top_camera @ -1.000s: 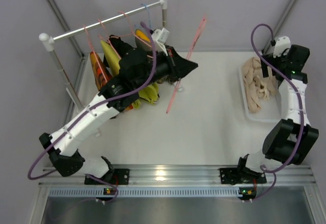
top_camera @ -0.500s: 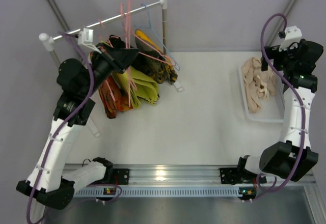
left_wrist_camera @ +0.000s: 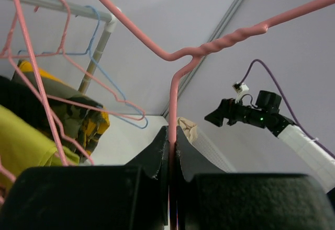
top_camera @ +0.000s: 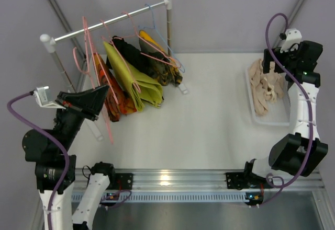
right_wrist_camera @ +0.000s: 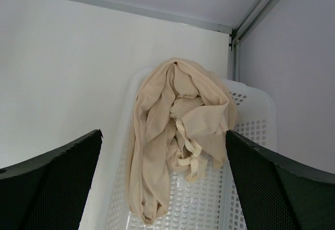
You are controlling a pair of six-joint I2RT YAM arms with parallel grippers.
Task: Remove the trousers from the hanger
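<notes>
The pale beige trousers lie bunched in the white basket at the right; they also show in the top view. The orange-red patterned trousers hang on a pink hanger on the rack at the back left. My left gripper is shut on the wire of a bare pink hanger, held at the left in front of the rack; in the left wrist view the wire runs up between the closed jaws. My right gripper is open and empty above the basket.
A yellow-green cloth, a black garment and a yellow-and-dark patterned one also hang on the rack. A blue hanger hangs near the rack's right post. Grey walls enclose the table.
My left arm has swung from the rack out to the far left and nearer, carrying the bare pink hanger. My right gripper has shifted slightly above the basket.
</notes>
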